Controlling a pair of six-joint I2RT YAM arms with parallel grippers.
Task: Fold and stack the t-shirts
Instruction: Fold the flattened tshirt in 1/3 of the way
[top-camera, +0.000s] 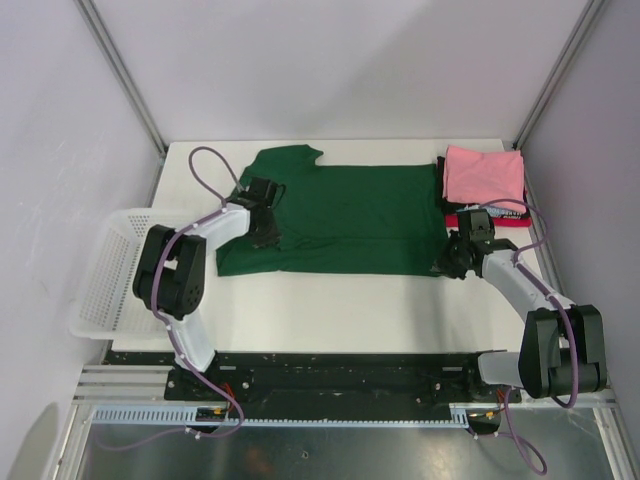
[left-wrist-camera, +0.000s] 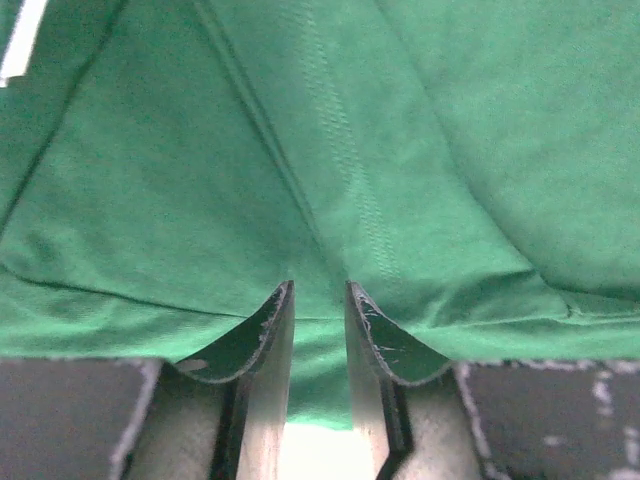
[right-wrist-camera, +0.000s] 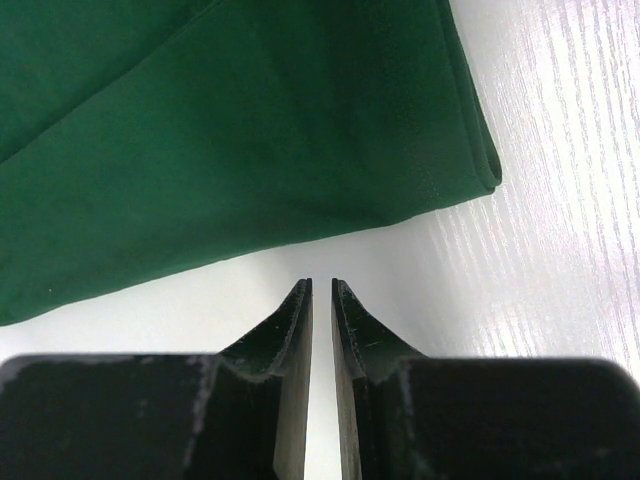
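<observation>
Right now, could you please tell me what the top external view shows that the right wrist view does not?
Only the top external view: the white basket, the folded pink t-shirt, and the left end effector over the green t-shirt. Only the right wrist view: the shirt's doubled corner edge, and that the right end effector is nearly shut, empty, just off the cloth. Both: the green t-shirt, the white table and the right end effector.
</observation>
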